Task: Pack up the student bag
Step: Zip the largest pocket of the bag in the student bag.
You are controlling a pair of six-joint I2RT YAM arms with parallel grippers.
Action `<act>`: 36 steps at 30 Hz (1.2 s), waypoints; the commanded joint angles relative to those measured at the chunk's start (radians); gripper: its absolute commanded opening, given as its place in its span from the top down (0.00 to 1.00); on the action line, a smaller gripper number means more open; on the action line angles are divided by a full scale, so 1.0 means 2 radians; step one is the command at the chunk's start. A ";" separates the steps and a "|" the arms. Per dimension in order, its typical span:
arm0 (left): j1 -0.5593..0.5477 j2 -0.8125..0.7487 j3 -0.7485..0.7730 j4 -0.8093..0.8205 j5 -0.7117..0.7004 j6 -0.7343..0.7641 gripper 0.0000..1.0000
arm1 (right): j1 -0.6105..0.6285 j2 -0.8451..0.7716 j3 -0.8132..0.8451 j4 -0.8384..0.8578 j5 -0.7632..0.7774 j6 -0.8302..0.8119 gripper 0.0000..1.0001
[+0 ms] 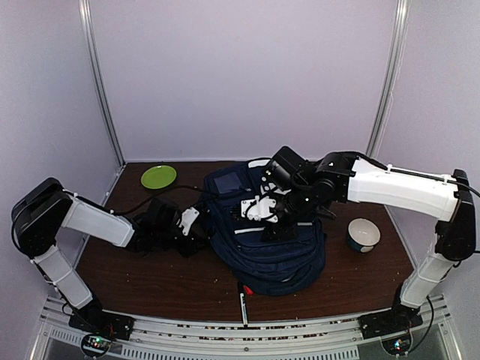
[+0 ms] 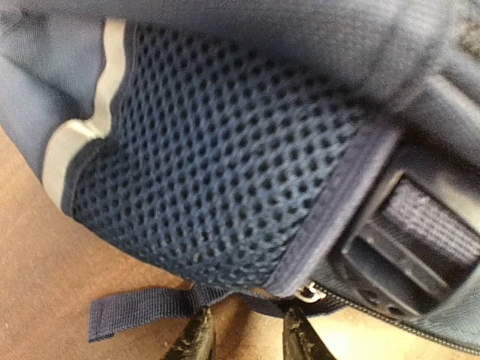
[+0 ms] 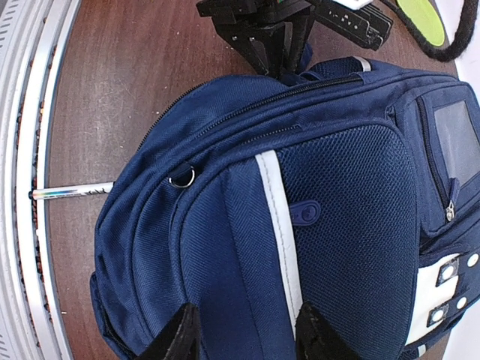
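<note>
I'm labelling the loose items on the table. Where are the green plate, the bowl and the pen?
green plate (image 1: 158, 176): top view, its bare centre.
bowl (image 1: 364, 232): top view, pale inner wall.
pen (image 3: 71, 192): right wrist view, middle of the visible barrel.

A: Student bag (image 1: 274, 259), where?
B: Mid-table (image 1: 150, 277), lying front up, slumped. Navy fabric w/ white stripes (image 3: 281, 225).
A: Other details?
B: Mesh side pocket (image 2: 210, 172), white buckle patch (image 3: 442, 289), small window pocket (image 1: 225, 182) at far end, strap loop (image 2: 142, 309) on table.
</note>
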 commanded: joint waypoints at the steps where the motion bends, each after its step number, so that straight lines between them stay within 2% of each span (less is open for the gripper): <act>1: 0.003 -0.006 -0.037 0.101 0.012 0.019 0.66 | -0.002 -0.011 -0.013 0.010 0.003 0.005 0.55; 6: 0.003 0.018 -0.038 0.170 0.049 0.027 0.71 | -0.001 -0.018 -0.025 0.011 0.008 0.004 0.56; 12: 0.003 0.044 -0.035 0.237 0.054 0.014 0.70 | -0.001 -0.016 -0.024 0.008 0.004 0.008 0.55; 26: 0.004 0.081 -0.016 0.190 0.038 0.012 0.65 | -0.001 -0.017 -0.027 0.008 0.002 0.007 0.56; 30: 0.004 0.071 -0.019 0.174 0.043 0.015 0.74 | -0.001 -0.020 -0.027 0.008 -0.001 0.007 0.56; 36: 0.004 0.050 -0.036 0.184 0.058 0.007 0.98 | 0.000 -0.019 -0.025 0.011 -0.001 0.009 0.56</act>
